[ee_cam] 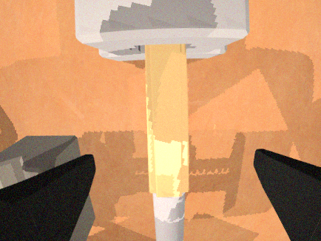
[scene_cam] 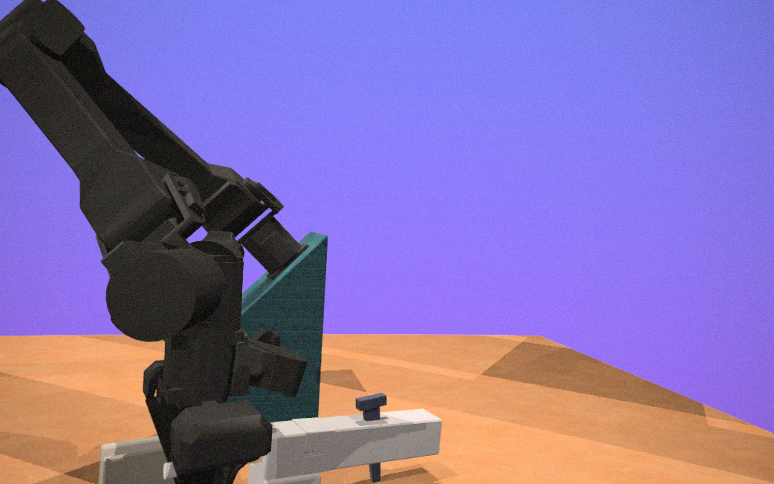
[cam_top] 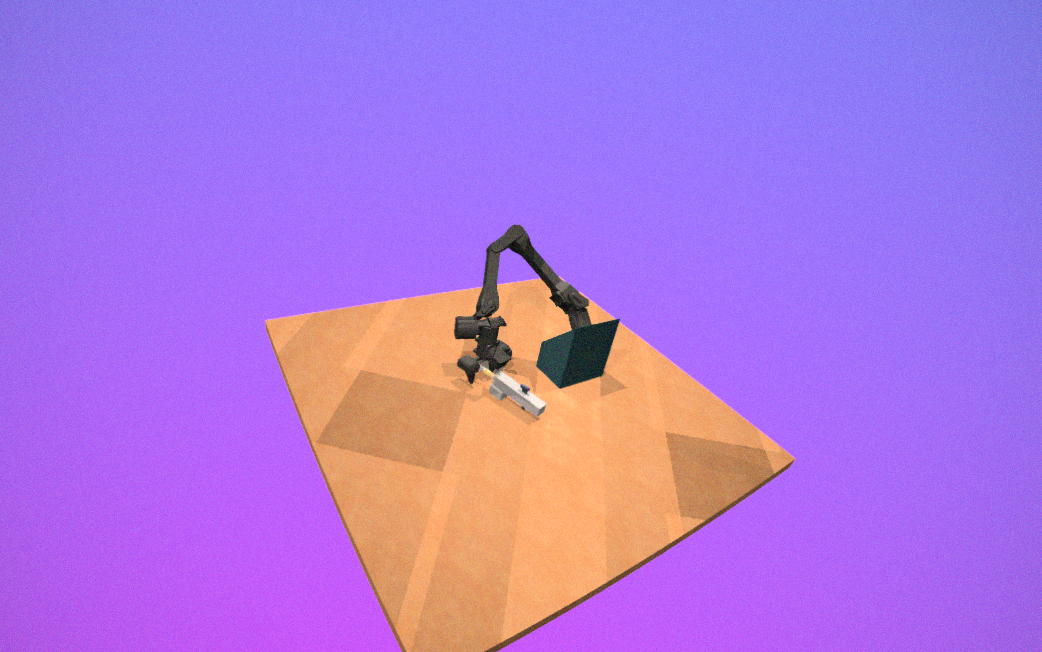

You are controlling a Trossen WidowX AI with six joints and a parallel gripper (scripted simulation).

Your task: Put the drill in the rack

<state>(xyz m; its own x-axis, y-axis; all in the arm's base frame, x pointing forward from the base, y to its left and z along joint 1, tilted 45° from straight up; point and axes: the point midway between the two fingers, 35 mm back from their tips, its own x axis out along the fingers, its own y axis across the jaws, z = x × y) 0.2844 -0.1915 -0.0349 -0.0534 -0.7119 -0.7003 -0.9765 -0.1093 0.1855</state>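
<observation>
The drill (ee_cam: 167, 123) is a yellow shaft with a grey tip. It sticks out of the end of a white-grey housing (ee_cam: 160, 4) (cam_top: 516, 393) (scene_cam: 353, 439) that lies on the table. A dark blue T-shaped key (scene_cam: 371, 404) (cam_top: 524, 389) stands up from the top of the housing, and its stem shows below the housing. My gripper (ee_cam: 174, 161) (cam_top: 477, 370) is open and low over the table. One finger is on each side of the shaft, and neither touches it. A grey rack piece (ee_cam: 36, 157) (scene_cam: 122, 456) lies close beside my left finger.
A tall teal wedge block (cam_top: 580, 353) (scene_cam: 296, 319) stands just behind the housing, next to the arm's base. The orange table (cam_top: 537, 499) stretches wide in front and to the sides, with its edges far off.
</observation>
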